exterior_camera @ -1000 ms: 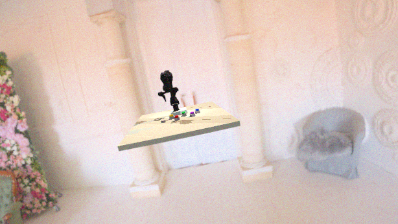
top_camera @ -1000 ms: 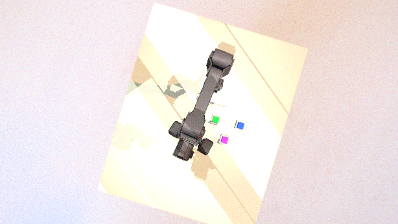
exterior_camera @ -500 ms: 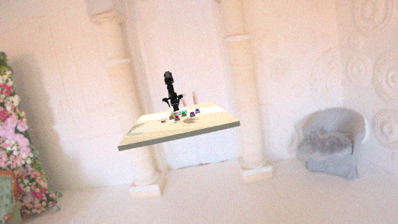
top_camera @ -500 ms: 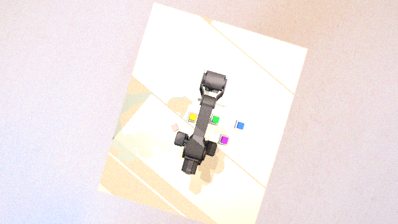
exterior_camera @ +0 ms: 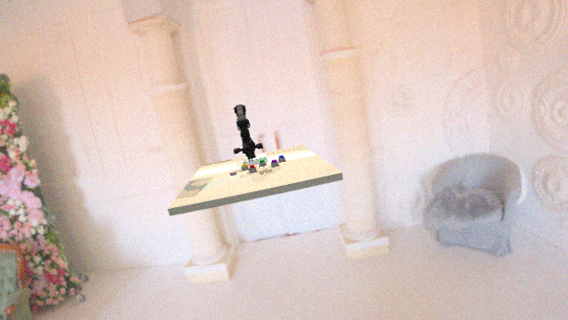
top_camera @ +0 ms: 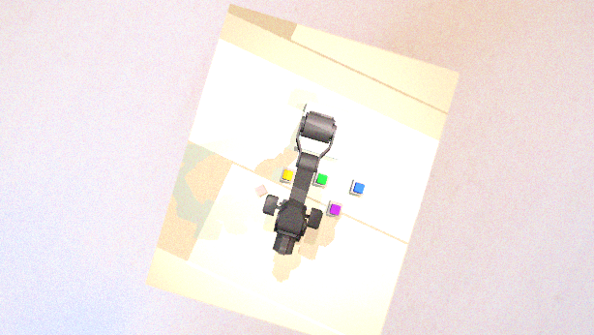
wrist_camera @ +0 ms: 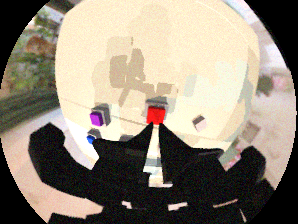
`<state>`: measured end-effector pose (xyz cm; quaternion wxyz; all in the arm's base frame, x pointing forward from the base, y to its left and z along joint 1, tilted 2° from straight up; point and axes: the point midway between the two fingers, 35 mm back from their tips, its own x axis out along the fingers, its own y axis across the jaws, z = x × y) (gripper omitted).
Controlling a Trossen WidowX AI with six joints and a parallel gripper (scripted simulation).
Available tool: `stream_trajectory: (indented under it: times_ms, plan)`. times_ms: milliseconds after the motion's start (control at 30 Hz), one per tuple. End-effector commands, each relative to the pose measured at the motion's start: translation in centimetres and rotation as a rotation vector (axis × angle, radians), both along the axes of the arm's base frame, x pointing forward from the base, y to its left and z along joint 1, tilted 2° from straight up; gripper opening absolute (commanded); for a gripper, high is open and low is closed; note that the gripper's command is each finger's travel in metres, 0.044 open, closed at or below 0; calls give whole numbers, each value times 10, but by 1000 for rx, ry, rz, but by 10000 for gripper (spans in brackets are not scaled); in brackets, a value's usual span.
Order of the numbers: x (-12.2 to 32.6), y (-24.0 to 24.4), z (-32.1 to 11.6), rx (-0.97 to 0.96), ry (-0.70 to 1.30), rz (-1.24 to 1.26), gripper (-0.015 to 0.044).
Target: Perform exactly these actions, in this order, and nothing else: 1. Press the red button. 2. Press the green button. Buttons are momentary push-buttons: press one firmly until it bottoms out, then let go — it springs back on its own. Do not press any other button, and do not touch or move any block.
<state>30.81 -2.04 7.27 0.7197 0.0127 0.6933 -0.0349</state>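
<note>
My gripper (wrist_camera: 155,124) is shut and empty, its fingertips nearly together and pointing down. In the wrist view the tips overlap the near edge of the red button (wrist_camera: 156,114) (exterior_camera: 252,166); in the exterior view they look a little above it, and contact cannot be told. In the top view the gripper's body hides the red button and the fingertips. The green button (top_camera: 322,179) (exterior_camera: 262,161) stands on its grey base, to the right of the forearm in the top view. The fingers hide most of it in the wrist view.
A yellow button (top_camera: 287,174) stands left of the forearm. A purple button (top_camera: 335,209) (wrist_camera: 96,118) is right of the gripper in the top view, with a blue button (top_camera: 358,188) (wrist_camera: 91,139) beyond. A pale pink block (top_camera: 261,191) (wrist_camera: 199,123) lies left of the gripper there.
</note>
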Motion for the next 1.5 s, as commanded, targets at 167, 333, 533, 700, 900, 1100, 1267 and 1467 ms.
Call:
stream_trajectory:
  times_ms: [167, 333, 533, 700, 900, 1100, 1267, 1467]
  plan:
    - [-1, -1, -3, -3, 5, 4, 20]
    - [-1, -1, -8, -3, 5, 4, 20]
    - [0, -1, -18, -3, 5, 4, 20]
    - [0, -1, -27, -3, 5, 4, 20]
    - [0, -2, -36, -3, 6, 4, 20]
    - [0, -2, -37, -3, 6, 4, 20]
    - [0, -2, -37, -3, 6, 4, 20]
    - [0, -2, -37, -3, 6, 4, 20]
